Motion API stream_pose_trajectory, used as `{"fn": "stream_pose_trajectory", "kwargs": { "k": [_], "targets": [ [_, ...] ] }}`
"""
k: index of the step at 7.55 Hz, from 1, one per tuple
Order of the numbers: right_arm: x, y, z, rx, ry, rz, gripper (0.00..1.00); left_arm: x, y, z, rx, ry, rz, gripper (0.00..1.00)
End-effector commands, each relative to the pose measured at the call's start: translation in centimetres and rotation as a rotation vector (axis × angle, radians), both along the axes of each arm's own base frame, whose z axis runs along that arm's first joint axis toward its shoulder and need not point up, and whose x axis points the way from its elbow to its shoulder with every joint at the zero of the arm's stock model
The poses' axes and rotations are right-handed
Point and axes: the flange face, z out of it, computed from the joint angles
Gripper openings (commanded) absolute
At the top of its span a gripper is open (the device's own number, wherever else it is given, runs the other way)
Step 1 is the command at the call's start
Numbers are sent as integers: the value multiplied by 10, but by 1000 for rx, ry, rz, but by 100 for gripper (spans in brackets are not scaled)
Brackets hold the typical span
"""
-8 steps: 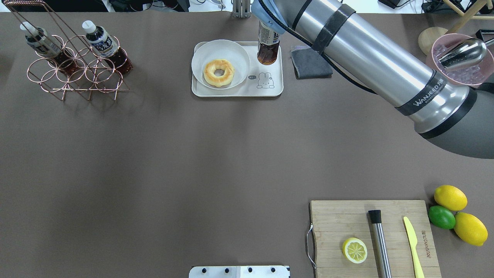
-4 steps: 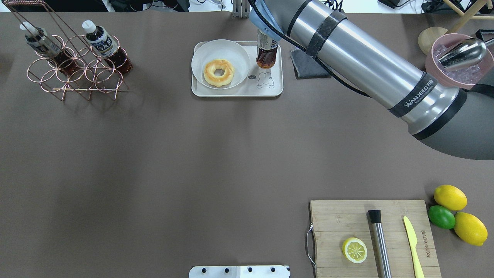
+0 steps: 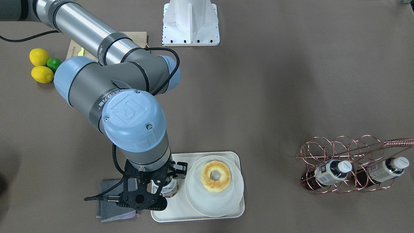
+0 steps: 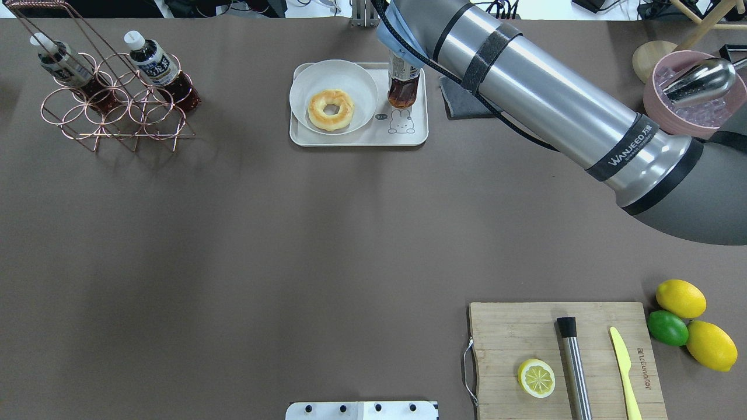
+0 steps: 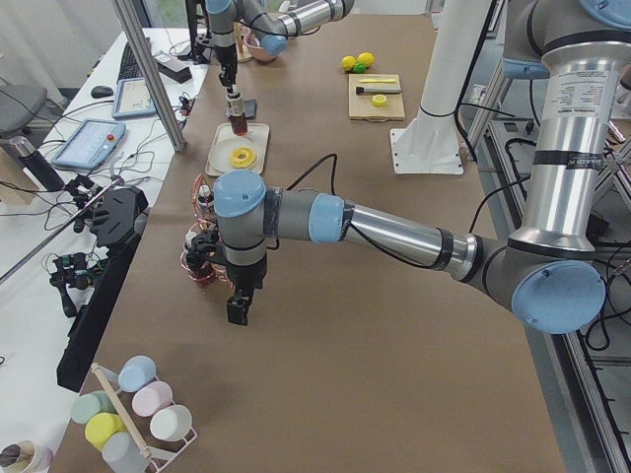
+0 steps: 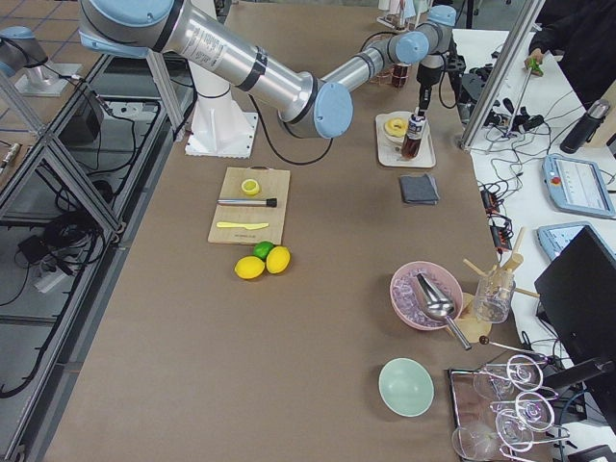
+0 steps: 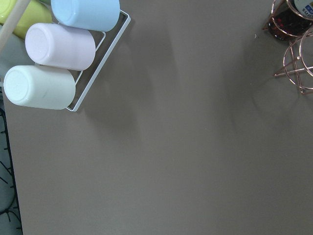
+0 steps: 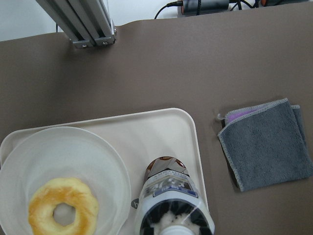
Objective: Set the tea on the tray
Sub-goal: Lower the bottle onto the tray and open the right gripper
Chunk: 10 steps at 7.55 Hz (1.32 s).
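- The right gripper (image 3: 163, 185) is closed on the neck of the upright tea (image 4: 401, 93).
- The tea is at the corner of the tray (image 4: 350, 139) nearest the grey cloth (image 4: 458, 106).
- Left gripper (image 5: 238, 310): cannot tell how open.

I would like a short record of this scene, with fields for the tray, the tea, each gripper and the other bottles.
tray: holds a plate with a doughnut
tea: upright at the tray's corner beside the plate; whether it touches the tray is unclear
right gripper: shut on the tea's top
left gripper: over bare table near the rack; state cannot be told
other bottles: two, in the rack
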Motion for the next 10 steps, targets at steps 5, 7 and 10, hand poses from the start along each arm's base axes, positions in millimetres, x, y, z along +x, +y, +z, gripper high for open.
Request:
{"fn": "stream_pose_trajectory", "kwargs": {
  "k": [5, 7, 10],
  "targets": [
    [-6, 2, 11, 14, 7, -6, 99, 0, -8, -7, 10, 0, 0, 97],
    [6, 3, -6, 30, -19, 4, 99, 0, -9, -10, 10, 0, -1, 98],
    [64, 51, -77, -25, -33, -3, 100, -3, -8, -13, 14, -1, -6, 97]
  ]
}}
